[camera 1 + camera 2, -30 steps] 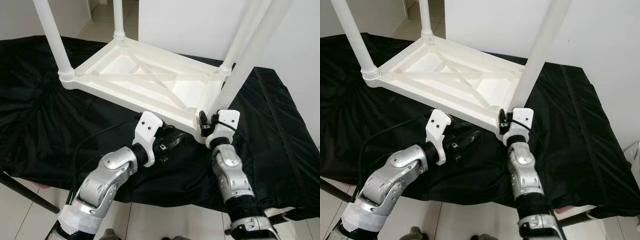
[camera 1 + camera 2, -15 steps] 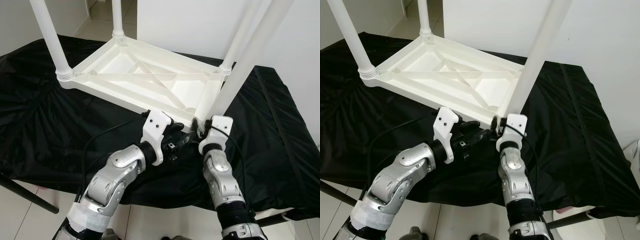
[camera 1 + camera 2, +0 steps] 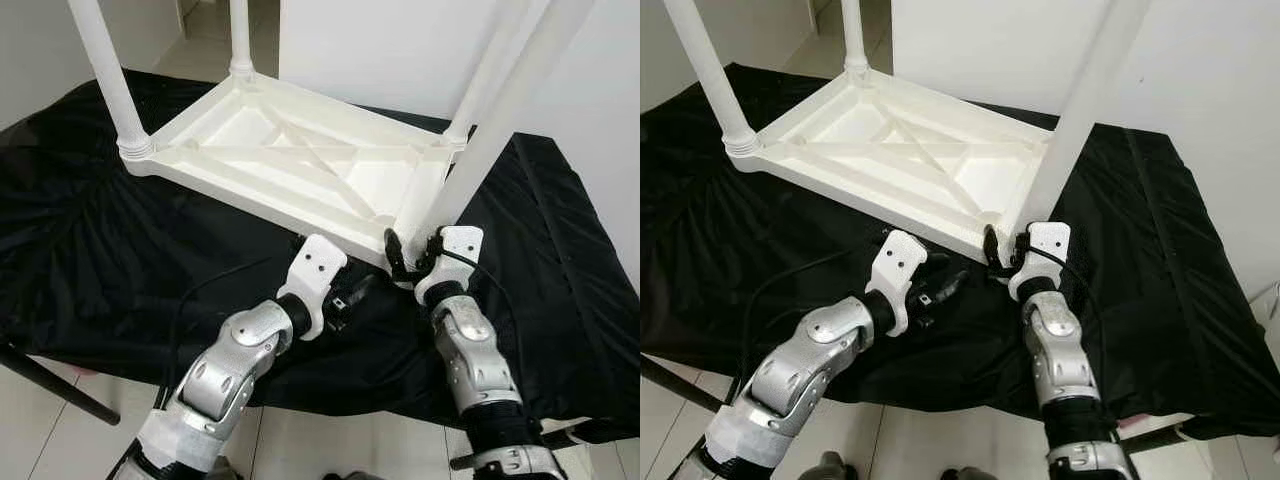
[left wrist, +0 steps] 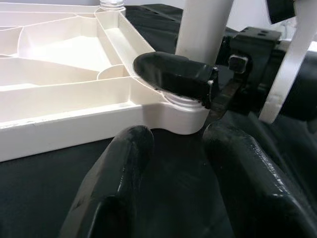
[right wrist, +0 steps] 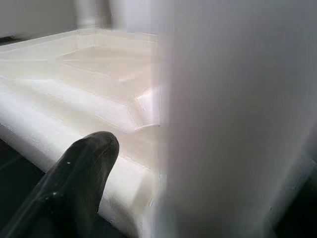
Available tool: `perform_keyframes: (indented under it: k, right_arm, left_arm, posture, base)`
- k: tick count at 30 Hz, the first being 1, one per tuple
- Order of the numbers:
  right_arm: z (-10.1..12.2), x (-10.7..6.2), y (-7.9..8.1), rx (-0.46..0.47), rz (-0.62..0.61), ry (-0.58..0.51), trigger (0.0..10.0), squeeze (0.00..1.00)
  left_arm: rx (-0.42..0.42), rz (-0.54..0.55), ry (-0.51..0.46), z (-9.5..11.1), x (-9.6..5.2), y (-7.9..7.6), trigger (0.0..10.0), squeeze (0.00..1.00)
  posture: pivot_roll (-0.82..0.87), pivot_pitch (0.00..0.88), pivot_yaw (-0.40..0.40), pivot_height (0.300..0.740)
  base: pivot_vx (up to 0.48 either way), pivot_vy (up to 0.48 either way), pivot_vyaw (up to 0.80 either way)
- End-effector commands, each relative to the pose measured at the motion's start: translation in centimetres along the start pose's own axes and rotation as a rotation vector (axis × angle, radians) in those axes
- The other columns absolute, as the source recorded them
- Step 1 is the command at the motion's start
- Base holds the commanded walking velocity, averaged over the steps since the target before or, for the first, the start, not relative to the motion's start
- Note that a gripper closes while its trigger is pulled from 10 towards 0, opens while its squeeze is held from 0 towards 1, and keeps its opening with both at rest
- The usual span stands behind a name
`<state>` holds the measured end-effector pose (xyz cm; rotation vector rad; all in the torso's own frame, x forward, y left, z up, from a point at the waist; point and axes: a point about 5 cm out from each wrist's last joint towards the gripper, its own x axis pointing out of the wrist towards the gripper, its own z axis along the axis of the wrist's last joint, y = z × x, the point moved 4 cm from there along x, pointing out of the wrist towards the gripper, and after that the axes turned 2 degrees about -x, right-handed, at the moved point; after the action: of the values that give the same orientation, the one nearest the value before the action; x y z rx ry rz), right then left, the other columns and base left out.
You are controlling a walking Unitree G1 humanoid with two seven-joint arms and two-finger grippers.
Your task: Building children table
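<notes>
I hold my right gripper open around the base of the near table leg (image 3: 500,130), where it meets the corner socket of the upturned white tabletop (image 3: 300,160) on the black cloth (image 3: 100,230). My left gripper (image 3: 350,295) rests just beside that corner, jaws parted and empty. As I judge it, seating well means keeping the leg upright while twisting. The tabletop's ribbed compartments hold nothing.
</notes>
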<state>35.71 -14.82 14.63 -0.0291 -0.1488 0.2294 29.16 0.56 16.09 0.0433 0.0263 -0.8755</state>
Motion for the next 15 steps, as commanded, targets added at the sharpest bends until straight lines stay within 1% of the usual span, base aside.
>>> perform_keyframes:
  k: [1,2,3,4,6,7,9,10,12,13,14,15]
  right_arm:
    - [0.3,0.1,-1.1,-0.049,0.128,0.018,10.0,0.0]
    - [0.3,0.1,-1.1,-0.049,0.128,0.018,10.0,0.0]
    - [0.4,0.1,-1.3,-0.067,0.172,0.026,10.0,0.0]
    - [0.4,0.1,-1.3,-0.067,0.172,0.026,10.0,0.0]
    - [0.2,0.0,-1.3,-0.087,0.25,0.037,10.0,0.0]
    - [0.2,0.0,-1.3,-0.087,0.25,0.037,10.0,0.0]
    - [-0.2,-0.1,-1.6,-0.098,0.313,0.062,10.0,0.0]
    - [-0.2,-0.1,-1.6,-0.098,0.313,0.062,10.0,0.0]
    - [-1.1,-0.4,-1.8,-0.11,0.389,0.116,10.0,0.0]
    - [-1.1,-0.4,-1.8,-0.11,0.389,0.116,10.0,0.0]
    - [-1.7,-0.7,-1.9,-0.123,0.442,0.151,10.0,0.0]
    - [-1.7,-0.7,-1.9,-0.123,0.442,0.151,10.0,0.0]
  left_arm:
    - [0.009,-0.015,0.01,-0.4,0.0,-0.3,10.0,0.0]
    - [0.009,-0.015,0.01,-0.4,0.0,-0.3,10.0,0.0]
    - [0.016,-0.018,0.011,-0.3,0.0,-0.4,10.0,0.0]
    - [0.016,-0.018,0.011,-0.3,0.0,-0.4,10.0,0.0]
    - [0.033,-0.022,0.01,-0.2,0.0,-0.4,10.0,0.0]
    - [0.033,-0.022,0.01,-0.2,0.0,-0.4,10.0,0.0]
    - [0.031,-0.026,0.008,-0.2,0.0,-0.4,10.0,0.0]
    - [0.031,-0.026,0.008,-0.2,0.0,-0.4,10.0,0.0]
    - [0.015,-0.038,0.014,-0.3,0.1,-0.6,10.0,0.0]
    - [0.015,-0.038,0.014,-0.3,0.1,-0.6,10.0,0.0]
    - [0.008,-0.05,0.018,-0.4,0.1,-0.9,10.0,0.0]
    - [0.008,-0.05,0.018,-0.4,0.1,-0.9,10.0,0.0]
  posture:
    - [0.14,0.061,-0.07,0.74]
    - [0.14,0.061,-0.07,0.74]
    - [0.14,0.058,-0.068,0.74]
    - [0.14,0.058,-0.068,0.74]
    - [0.14,0.056,-0.064,0.74]
    - [0.14,0.056,-0.064,0.74]
    - [0.15,0.053,-0.066,0.74]
    - [0.15,0.053,-0.066,0.74]
    - [0.15,0.053,-0.068,0.74]
    - [0.15,0.053,-0.068,0.74]
    - [0.15,0.053,-0.069,0.74]
    - [0.15,0.053,-0.069,0.74]
  base:
    - [0.0,0.0,0.0]
    - [0.0,0.0,0.0]
    - [0.0,0.0,0.0]
    - [0.0,0.0,0.0]
    - [0.0,0.0,0.0]
    - [0.0,0.0,0.0]
    - [0.0,0.0,0.0]
    - [0.0,0.0,0.0]
    - [0.0,0.0,0.0]
    - [0.0,0.0,0.0]
    - [0.0,0.0,0.0]
    - [0.0,0.0,0.0]
